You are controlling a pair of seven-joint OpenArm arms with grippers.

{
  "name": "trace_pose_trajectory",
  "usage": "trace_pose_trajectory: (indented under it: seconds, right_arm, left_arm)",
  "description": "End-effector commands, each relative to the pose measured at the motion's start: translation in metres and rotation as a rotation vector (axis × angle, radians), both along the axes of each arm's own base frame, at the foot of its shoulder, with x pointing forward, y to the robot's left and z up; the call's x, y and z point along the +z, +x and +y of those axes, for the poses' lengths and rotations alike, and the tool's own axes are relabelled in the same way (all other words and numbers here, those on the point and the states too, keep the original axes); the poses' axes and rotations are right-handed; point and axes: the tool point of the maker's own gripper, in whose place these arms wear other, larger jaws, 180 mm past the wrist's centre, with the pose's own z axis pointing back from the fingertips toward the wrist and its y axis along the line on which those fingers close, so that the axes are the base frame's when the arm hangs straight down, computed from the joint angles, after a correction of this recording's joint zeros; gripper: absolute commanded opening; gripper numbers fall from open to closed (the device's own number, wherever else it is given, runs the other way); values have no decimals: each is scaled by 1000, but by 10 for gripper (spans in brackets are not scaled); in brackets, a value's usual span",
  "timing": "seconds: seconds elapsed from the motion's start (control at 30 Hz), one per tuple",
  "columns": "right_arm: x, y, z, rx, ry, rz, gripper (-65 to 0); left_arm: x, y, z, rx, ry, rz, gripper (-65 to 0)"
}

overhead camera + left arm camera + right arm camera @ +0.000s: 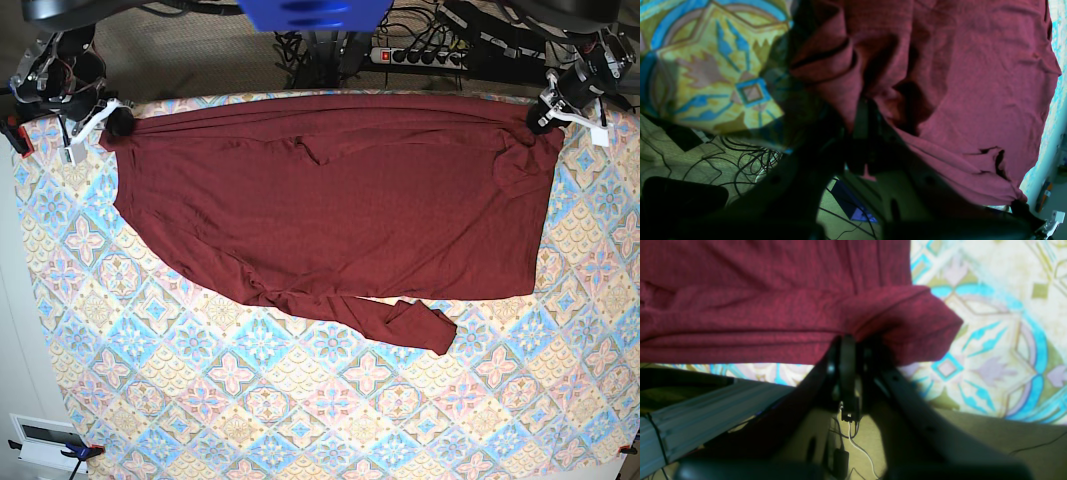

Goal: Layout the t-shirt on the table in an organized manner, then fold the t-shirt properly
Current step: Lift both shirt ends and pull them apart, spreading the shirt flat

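The dark maroon, plain soft-knit long-sleeved t-shirt (330, 200) lies across the upper half of the base view on the table covered by a cloth of pastel blue, pink and cream diamond tiles (300, 400), and its top edge is drawn nearly taut along the table's far edge. Its long axis runs left to right across that frame, from one held corner at the upper left to the other at the upper right, while the lower edge slants down toward the centre, where a rumpled sleeve trails out to the lower middle. The right gripper (853, 340), seen at the upper left of the base view, has its jaws closed tight on a bunched corner of the fabric. The left gripper (867, 110), at the upper right of the base view, is likewise clamped shut on a gathered fold. The cloth looks light, limp and stretchy, so it will likely sag, crease and drag on the patterned cover rather than hold any shape. I judge the sound places to grip are the hem corners or shoulder seams, pinched well in from the edge, since a shallow pinch on such a knit could slip free.
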Motion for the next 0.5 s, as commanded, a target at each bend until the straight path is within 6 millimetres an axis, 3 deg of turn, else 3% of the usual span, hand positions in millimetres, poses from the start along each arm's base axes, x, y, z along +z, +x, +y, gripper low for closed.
trace_pose_trajectory:
  seconds: [0.0,0.2,0.3,0.47]
  right_arm:
    - [11,8,-10,4,-31,-35,-633]
    - [18,12,-10,13,-49,-56,-540]
    - [23,11,-11,21,-67,-67,-525]
    - [39,6,-28,-16,-122,-97,-526]
  left_arm:
    - [10,7,9,1,30,-32,-636]
    - [9,4,9,3,28,-22,-527]
    - [8,-1,10,5,32,-12,-484]
    - [15,1,13,24,12,-44,-429]
